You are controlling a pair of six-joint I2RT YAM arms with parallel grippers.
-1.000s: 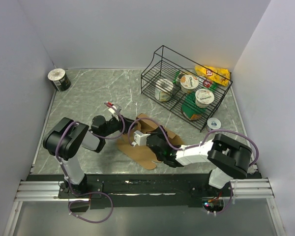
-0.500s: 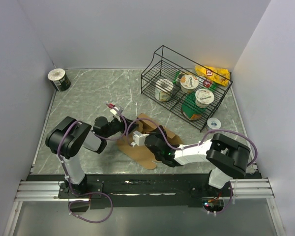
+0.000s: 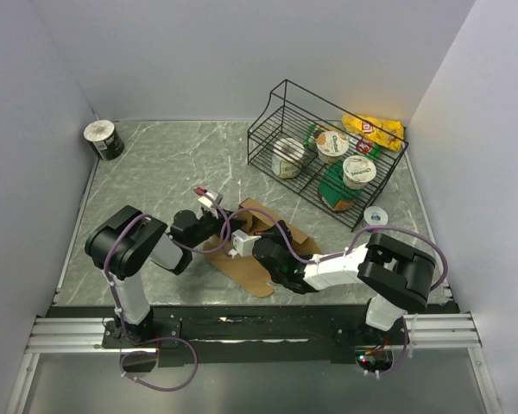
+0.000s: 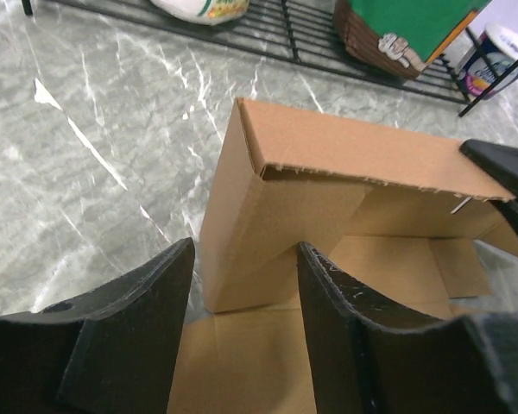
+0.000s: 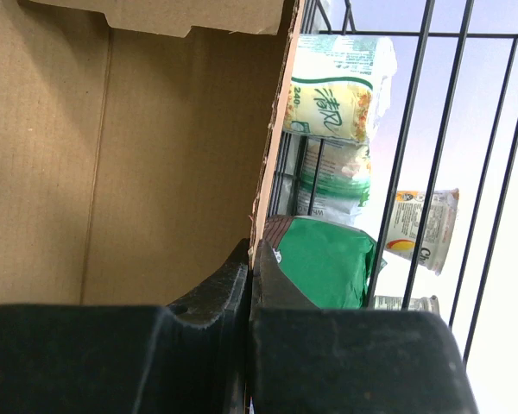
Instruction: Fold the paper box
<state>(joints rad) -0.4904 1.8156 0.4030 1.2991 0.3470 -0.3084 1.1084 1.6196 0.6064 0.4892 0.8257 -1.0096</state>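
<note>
Paper box (image 3: 249, 269): brown cardboard, partly formed. It lies on the grey marbled tabletop (image 3: 155, 164) just in front of the black wire basket (image 3: 261, 129) and apart from it. One long wall stands upright on the side facing the basket. The base panel and a rounded flap lie flat on the side away from it.

Left claw (image 4: 243, 250): fingers (image 4: 147, 319) spread. It sits low over the flat base panel, pointing towards the basket. The end corner of the upright wall stands between the two fingers. Cannot tell whether either finger touches the card.

Right claw (image 5: 251, 255): fingers pressed together, pinching the thin top edge of the same upright wall. It grips near the middle of the edge. In the left wrist view its dark tip sits on that edge, with the basket wires behind it.

Basket contents: two foil-lidded cups, a wrapped tissue roll, e.g. (image 3: 359, 171), and a green packet (image 3: 335, 188).

Around the basket:
- A yellow snack bag (image 3: 375, 131) lies against its far right end.
- A small white tub (image 3: 375, 216) stands beside its near right corner.
- A dark can (image 3: 104, 141) stands well to the left of the basket, in the far corner of the tabletop.
</note>
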